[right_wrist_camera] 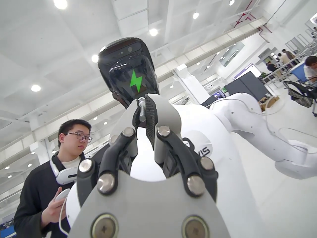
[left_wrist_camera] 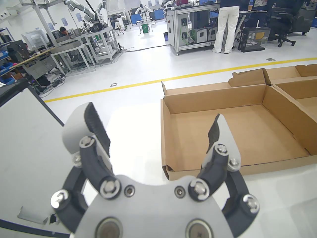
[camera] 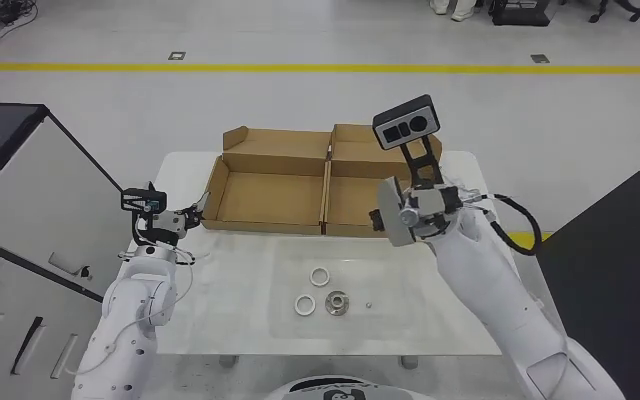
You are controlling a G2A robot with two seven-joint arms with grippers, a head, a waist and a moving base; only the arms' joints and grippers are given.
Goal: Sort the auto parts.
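- Cardboard: 2 shallow open boxes touching side by side on far part of white table [camera: 230,300]; left box [camera: 268,197], right box [camera: 352,205], flaps up at back.
- L arm: left gripper [left_wrist_camera: 154,121] low over table, just beside left box's outer near corner, pointing along the box. Jaws spread wide, nothing between them.
- R arm: right gripper [right_wrist_camera: 145,101] raised above table, fingers turned up toward robot's head. Top view puts it approx over right box's near wall.
- R pads pinched narrow on a small metal bolt [right_wrist_camera: 141,112]; bolt lies lengthwise along the pads, one end poking out at the tips.
- Loose parts on table nr front, between the arms, well apart from both grippers:
- far white ring [camera: 320,277], closest to boxes.
- near white ring [camera: 304,305].
- metal round part [camera: 337,302], just beside near white ring.
- small pale bit [camera: 369,302], a little off from metal round part; too small to ID.
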